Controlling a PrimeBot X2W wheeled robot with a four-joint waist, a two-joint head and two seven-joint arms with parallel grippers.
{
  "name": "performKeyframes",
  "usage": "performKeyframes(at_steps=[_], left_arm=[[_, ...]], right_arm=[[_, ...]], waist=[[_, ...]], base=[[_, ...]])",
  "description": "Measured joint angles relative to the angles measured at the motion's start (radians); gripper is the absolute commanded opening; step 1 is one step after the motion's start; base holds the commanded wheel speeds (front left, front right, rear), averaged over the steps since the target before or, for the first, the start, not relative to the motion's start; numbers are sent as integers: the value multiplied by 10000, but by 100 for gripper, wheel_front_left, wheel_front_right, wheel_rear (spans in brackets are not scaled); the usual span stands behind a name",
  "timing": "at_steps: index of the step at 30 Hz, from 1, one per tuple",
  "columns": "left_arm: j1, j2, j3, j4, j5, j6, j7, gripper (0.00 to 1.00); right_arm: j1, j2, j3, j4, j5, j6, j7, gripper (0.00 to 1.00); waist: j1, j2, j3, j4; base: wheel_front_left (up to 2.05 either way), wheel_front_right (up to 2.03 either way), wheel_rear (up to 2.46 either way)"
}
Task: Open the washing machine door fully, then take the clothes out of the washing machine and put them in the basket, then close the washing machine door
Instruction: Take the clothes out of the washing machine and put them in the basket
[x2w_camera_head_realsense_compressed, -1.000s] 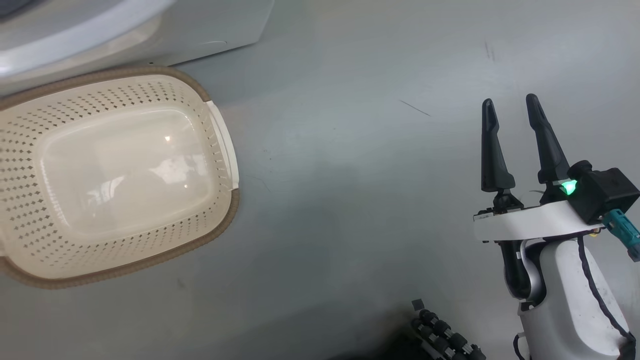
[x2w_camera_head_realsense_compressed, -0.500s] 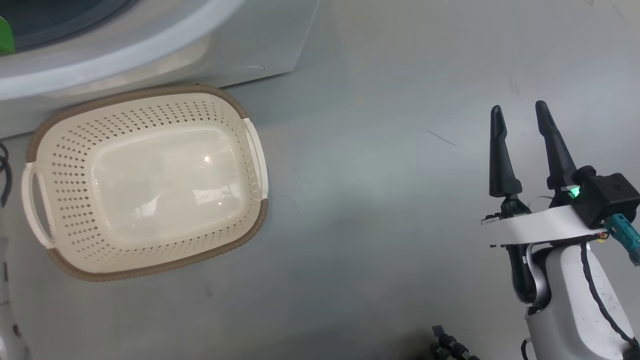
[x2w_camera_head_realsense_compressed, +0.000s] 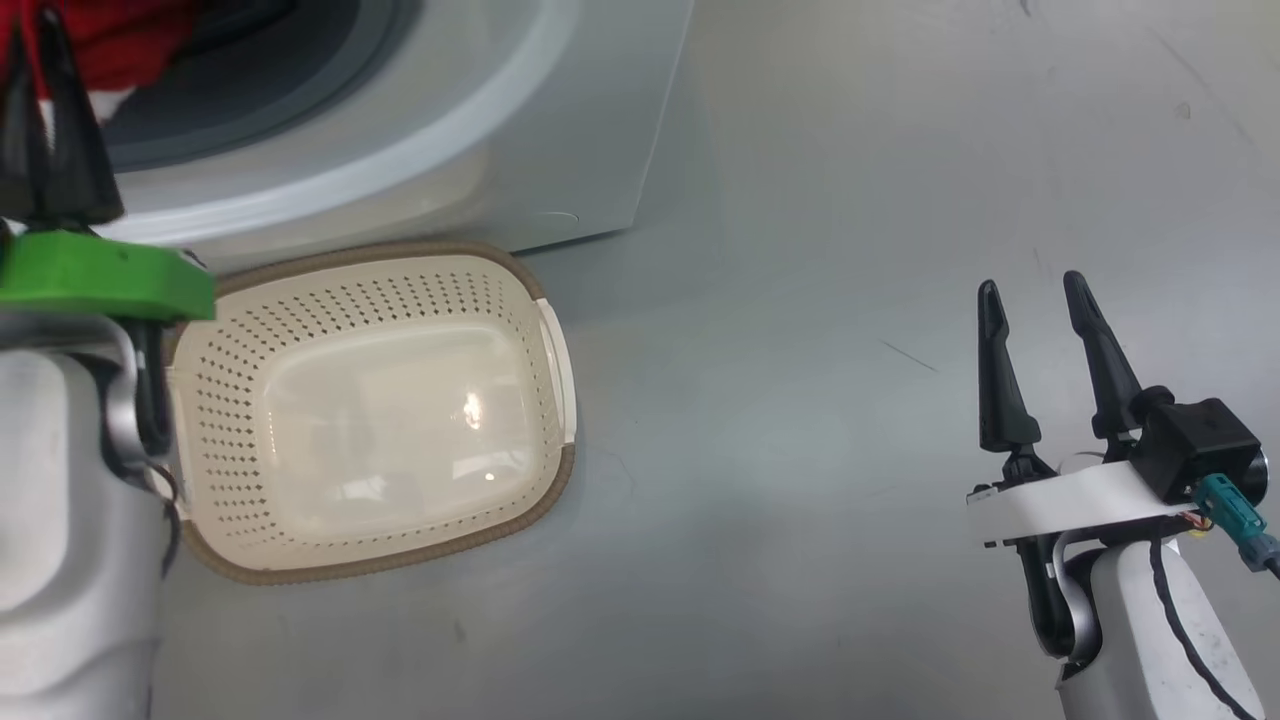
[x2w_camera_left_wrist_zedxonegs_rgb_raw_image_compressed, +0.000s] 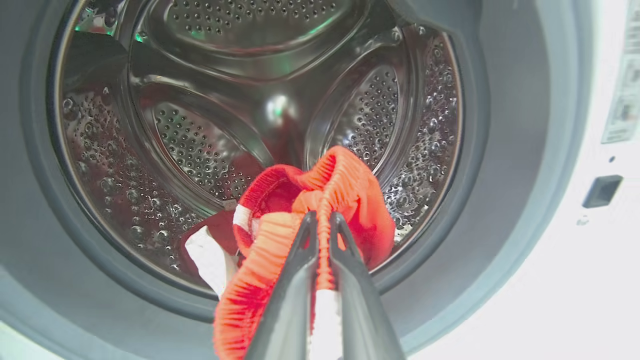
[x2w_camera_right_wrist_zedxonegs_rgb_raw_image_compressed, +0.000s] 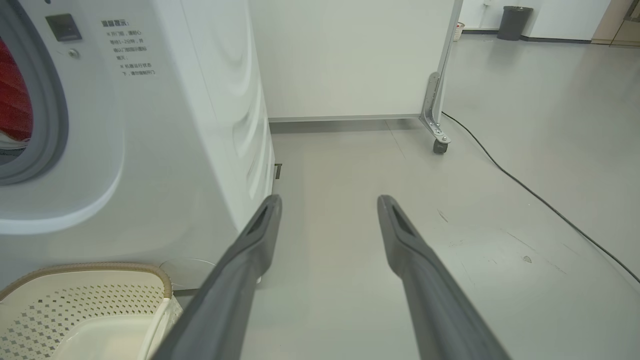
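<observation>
Newly swung view takes in the washing machine (x2w_camera_head_realsense_compressed: 560, 120): my left gripper (x2w_camera_left_wrist_zedxonegs_rgb_raw_image_compressed: 323, 216) clamps red clothes (x2w_camera_left_wrist_zedxonegs_rgb_raw_image_compressed: 350, 185) at its mouth, next carrying them down to the basket (x2w_camera_head_realsense_compressed: 380, 258); right gripper (x2w_camera_head_realsense_compressed: 1033, 290) gapes idle

— Where's the left arm?
— Reaching to the far left, the left pincer (x2w_camera_left_wrist_zedxonegs_rgb_raw_image_compressed: 320, 218) pinched tight on the clothes (x2w_camera_left_wrist_zedxonegs_rgb_raw_image_compressed: 350, 185).
— And the right?
— Near right, forearm low, the right pincer (x2w_camera_head_realsense_compressed: 1032, 287) spread wide, fingers pointing away.
</observation>
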Motion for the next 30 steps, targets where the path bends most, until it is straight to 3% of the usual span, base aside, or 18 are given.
performKeyframes(at_steps=[19,30], left_arm=[[3403,-1365,-374,-1246,-190,424,-364,0],[4600,-1438,-523,-2272,-286,552,-518,0]], right_arm=[[1191,-196,-196,224,-213,79,0,100],[1593,-196,-188,111,-316,82,0,100]], waist=[[0,0,-1927,787],[0,0,-2554,1396]], base=[[0,0,0],[0,0,0]])
